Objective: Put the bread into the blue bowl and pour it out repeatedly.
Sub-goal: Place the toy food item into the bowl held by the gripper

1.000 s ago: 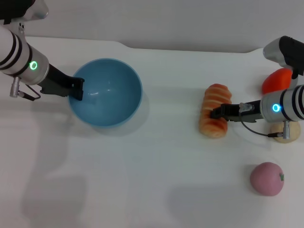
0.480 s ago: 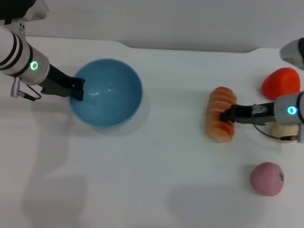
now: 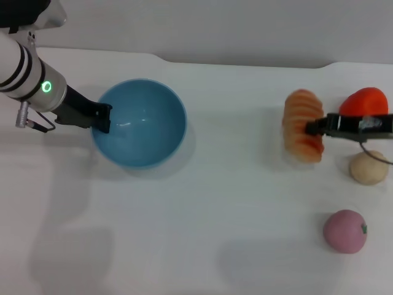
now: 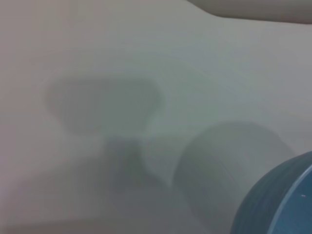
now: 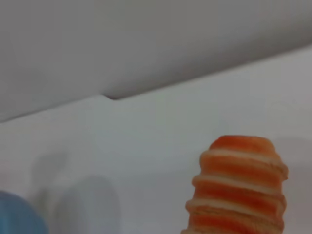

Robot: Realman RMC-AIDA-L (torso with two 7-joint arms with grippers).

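The blue bowl (image 3: 140,121) stands upright at the left of the white table, and nothing lies inside it. My left gripper (image 3: 103,117) is shut on its left rim. An edge of the bowl (image 4: 278,200) shows in the left wrist view. The bread (image 3: 301,133), with orange-and-cream ridges, is far to the right of the bowl. My right gripper (image 3: 313,128) is shut on its right side. In the right wrist view the bread (image 5: 236,185) fills the near corner, and a sliver of the bowl (image 5: 14,217) shows far off.
A red-orange toy (image 3: 363,103) sits just behind my right gripper. A small tan ball (image 3: 367,168) lies right of the bread, and a pink ball (image 3: 345,231) lies nearer the front. The table's back edge runs behind the bowl.
My right gripper has carried the bread to the right and a little farther back, away from the bowl. The left gripper and bowl have shifted only slightly.
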